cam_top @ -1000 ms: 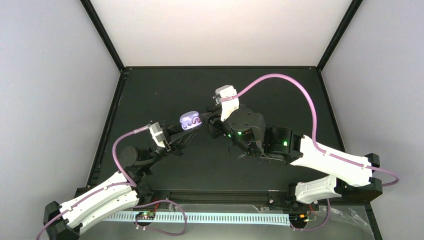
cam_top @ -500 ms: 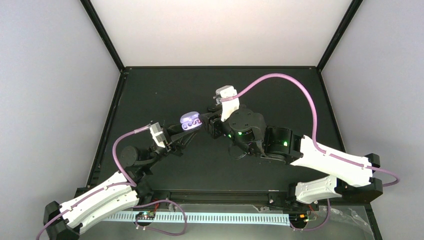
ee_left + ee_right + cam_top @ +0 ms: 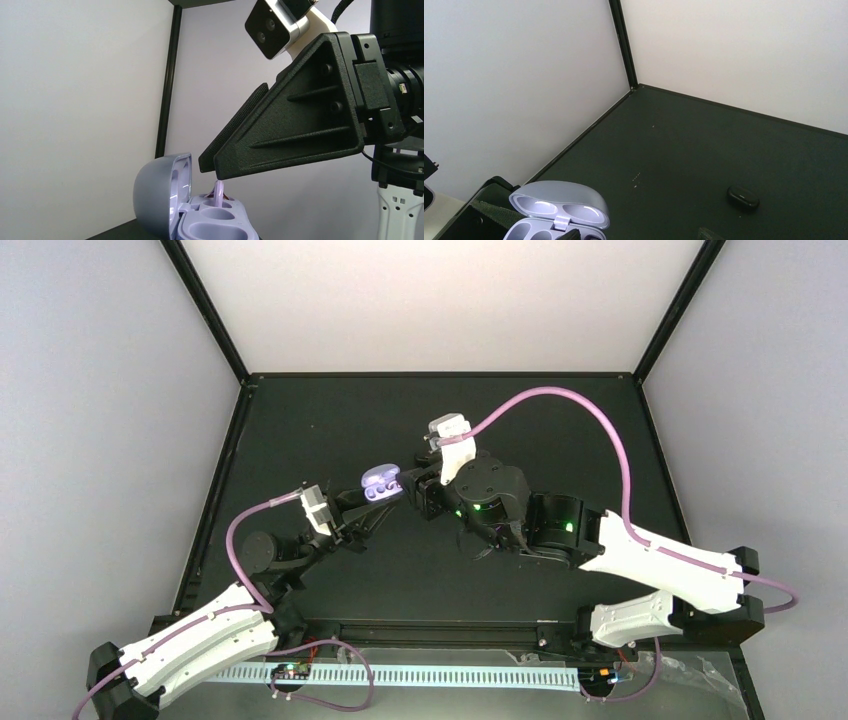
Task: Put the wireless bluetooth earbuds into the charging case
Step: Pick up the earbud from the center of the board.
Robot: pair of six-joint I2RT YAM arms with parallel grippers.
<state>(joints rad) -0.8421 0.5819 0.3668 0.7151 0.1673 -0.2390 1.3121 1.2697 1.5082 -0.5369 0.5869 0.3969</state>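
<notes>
Step in hand: seating the 1st earbud.

- **Case** (image 3: 380,482): lid open, approx 9 o'clock of table ctr. L gripper (image 3: 364,501) is clamped on its base.
- **R gripper** (image 3: 209,168): at 3 o'clock of the case, tips just above the wells. R wrist view shows its fingers (image 3: 574,234) spread apart, gripping nothing.
- **Pale piece** (image 3: 218,193): slim, upright in the far well, touching the finger's underside. Prob. an earbud stem, not confirmed. Near well looks empty.
- **Black oval** (image 3: 743,196): lies on the table (image 3: 684,150), well apart, at 3 o'clock of the case in R wrist view. Identity unclear.

Next move: press the piece fully home w/o tipping the case, then fetch the 2nd bud. L must hold steady.
</notes>
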